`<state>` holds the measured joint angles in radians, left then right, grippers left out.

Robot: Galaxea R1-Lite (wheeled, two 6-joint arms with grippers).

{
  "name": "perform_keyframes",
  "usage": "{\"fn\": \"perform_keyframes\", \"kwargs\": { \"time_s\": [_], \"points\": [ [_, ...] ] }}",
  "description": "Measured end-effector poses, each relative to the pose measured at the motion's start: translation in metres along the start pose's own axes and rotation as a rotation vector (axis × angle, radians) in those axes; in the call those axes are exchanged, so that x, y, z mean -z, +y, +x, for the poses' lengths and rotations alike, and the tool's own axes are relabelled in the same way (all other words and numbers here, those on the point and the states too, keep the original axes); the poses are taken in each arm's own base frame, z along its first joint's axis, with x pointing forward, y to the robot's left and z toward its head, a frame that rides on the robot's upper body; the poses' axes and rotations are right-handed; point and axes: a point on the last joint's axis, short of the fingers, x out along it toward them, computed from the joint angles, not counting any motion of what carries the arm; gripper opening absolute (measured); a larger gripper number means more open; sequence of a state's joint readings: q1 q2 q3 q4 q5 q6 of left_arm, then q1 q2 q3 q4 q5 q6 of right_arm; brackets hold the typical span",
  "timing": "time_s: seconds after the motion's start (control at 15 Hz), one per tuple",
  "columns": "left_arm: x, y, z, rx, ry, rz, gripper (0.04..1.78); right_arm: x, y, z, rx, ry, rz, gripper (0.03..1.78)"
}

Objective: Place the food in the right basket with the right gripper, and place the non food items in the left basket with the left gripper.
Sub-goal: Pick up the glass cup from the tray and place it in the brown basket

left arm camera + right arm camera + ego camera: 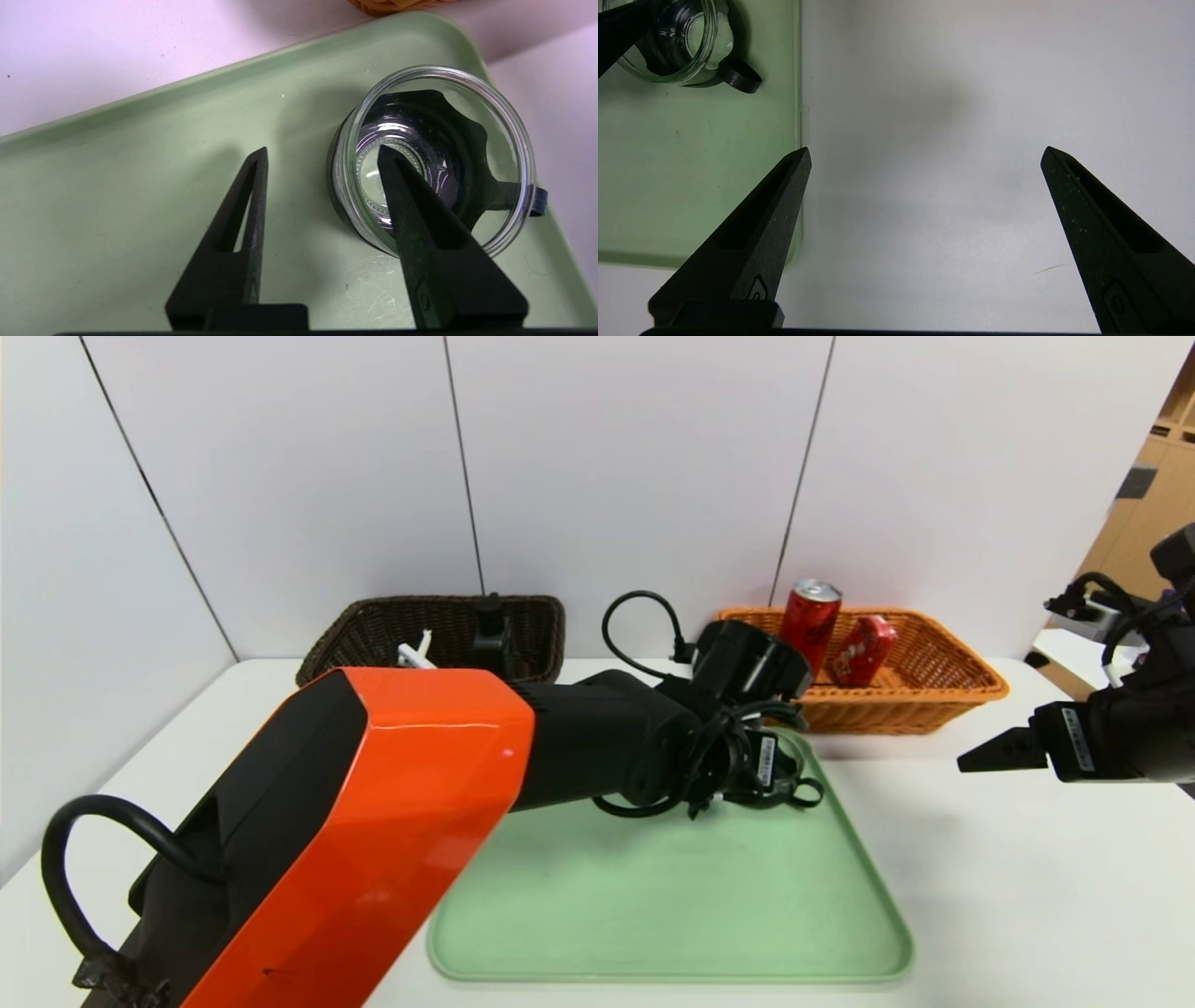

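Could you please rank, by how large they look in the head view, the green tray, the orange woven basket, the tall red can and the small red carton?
1. Pale green plastic tray, nearest the camera.
2. Orange-tan woven wicker basket.
3. Tall slim red drink can.
4. Small red carton, leaning, slightly smaller than the can; both stand in the basket.

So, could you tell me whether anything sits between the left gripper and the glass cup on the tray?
Nothing visible does. The left gripper is already at the glass cup on the green tray: one finger reaches inside the cup, the other stands outside its wall, with no other object between them.
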<state>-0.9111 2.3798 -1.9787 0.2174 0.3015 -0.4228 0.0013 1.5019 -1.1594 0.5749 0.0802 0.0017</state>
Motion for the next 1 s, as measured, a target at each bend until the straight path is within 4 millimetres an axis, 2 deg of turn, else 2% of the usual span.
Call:
{"fn": "perform_keyframes", "kwargs": {
  "time_s": [0.13, 0.33, 0.53, 1.0],
  "points": [
    [-0.001, 0.001, 0.0, -0.001, -0.004, -0.004, 0.08, 0.0, 0.0, 0.0, 0.0, 0.0, 0.0, 1.7],
    [-0.003, 0.004, 0.0, -0.006, -0.005, -0.009, 0.08, 0.0, 0.0, 0.0, 0.0, -0.001, 0.0, 1.7],
    [-0.011, 0.004, -0.011, 0.003, -0.022, -0.026, 0.08, 0.0, 0.001, 0.0, -0.002, -0.002, -0.004, 1.7],
    [-0.042, 0.008, -0.059, 0.044, -0.066, -0.11, 0.08, 0.0, 0.003, 0.0, -0.008, -0.001, -0.013, 1.7]
  ]
}}
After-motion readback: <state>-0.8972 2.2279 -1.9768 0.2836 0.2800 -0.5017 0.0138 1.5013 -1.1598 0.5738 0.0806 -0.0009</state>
